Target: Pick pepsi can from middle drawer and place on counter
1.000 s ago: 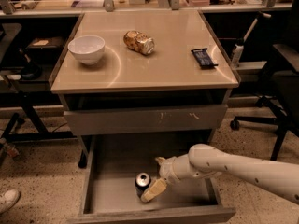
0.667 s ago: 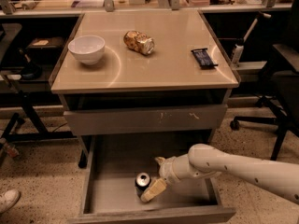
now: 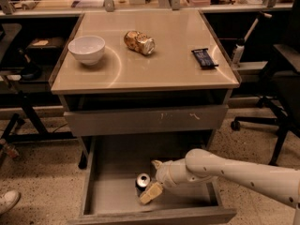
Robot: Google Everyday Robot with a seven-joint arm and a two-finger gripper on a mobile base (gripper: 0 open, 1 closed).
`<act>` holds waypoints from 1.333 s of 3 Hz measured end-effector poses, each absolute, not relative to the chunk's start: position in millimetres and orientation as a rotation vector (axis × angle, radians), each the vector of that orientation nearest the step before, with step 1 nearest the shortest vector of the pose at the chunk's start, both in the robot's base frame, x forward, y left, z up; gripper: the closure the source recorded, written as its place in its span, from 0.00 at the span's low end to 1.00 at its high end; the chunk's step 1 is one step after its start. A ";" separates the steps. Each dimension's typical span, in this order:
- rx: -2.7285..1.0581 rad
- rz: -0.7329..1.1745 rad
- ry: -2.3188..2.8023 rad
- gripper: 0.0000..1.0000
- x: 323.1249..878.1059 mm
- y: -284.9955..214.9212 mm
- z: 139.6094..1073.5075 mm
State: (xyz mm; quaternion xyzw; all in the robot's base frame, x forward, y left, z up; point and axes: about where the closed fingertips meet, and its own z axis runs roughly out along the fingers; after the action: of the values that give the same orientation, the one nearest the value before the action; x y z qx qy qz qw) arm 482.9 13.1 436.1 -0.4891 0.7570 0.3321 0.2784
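Observation:
The pepsi can [image 3: 143, 180] stands upright in the open middle drawer [image 3: 108, 191], near the front centre, its silver top showing. My gripper [image 3: 153, 178] is inside the drawer at the can's right side. One fingertip [image 3: 151, 192] is in front of the can and the other [image 3: 156, 164] is behind it. The fingers are spread apart, with the can at their left edge. The white arm reaches in from the lower right. The beige counter [image 3: 164, 64] is above.
On the counter are a white bowl [image 3: 86, 49] at the left, a dented gold-brown can [image 3: 139, 42] lying in the middle, and a dark snack bar [image 3: 204, 58] at the right. The shut drawer front [image 3: 145, 120] overhangs the open drawer. A chair base [image 3: 262, 123] stands at the right.

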 end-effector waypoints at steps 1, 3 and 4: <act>-1.278 0.913 2.008 0.00 487.9 25.5 431.1; -1.279 0.913 2.008 0.19 487.9 25.6 431.1; -1.279 0.913 2.008 0.43 487.9 25.6 431.1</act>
State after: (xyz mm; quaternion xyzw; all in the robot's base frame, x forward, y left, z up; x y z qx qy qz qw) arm 487.9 25.6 431.1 -0.4797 0.7533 0.3427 0.2917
